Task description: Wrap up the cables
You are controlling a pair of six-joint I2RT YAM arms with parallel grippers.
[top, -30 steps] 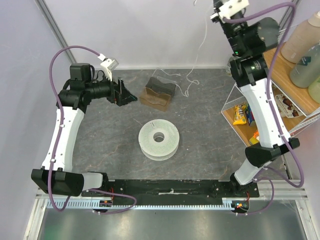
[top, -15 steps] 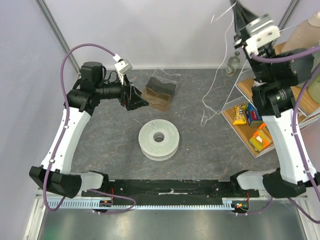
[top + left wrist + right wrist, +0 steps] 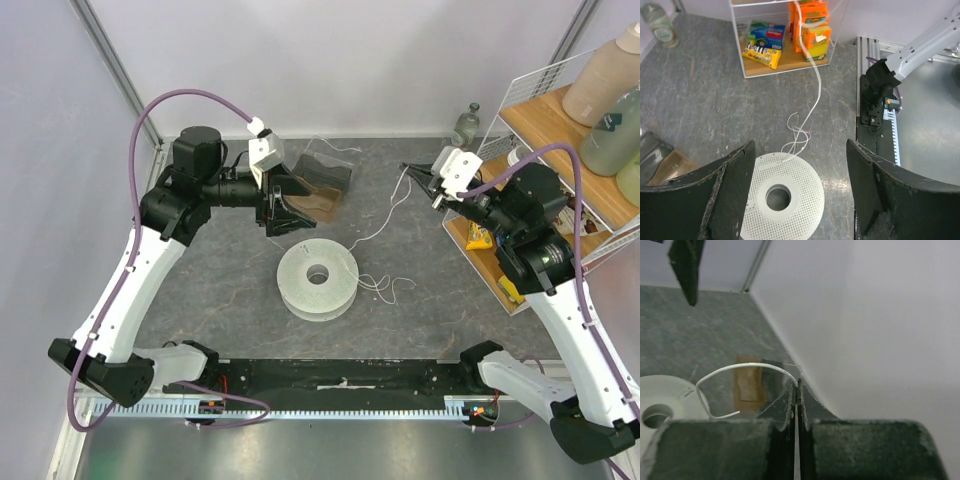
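Right gripper (image 3: pixel 409 170) clamped on cable (image 3: pixel 819 87), 2 o'clock from spool (image 3: pixel 318 280).
Left gripper (image 3: pixel 287 203) spread apart, 11 o'clock from spool.

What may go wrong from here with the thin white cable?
The cable is held only at the very tips of the shut right end effector, so a pull might slip it free. The loose curls beside the spool might knot, or snag the open left end effector nearby.

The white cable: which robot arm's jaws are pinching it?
The right gripper: its jaws are shut tight on the cable. The left gripper has its jaws wide apart with nothing between them.
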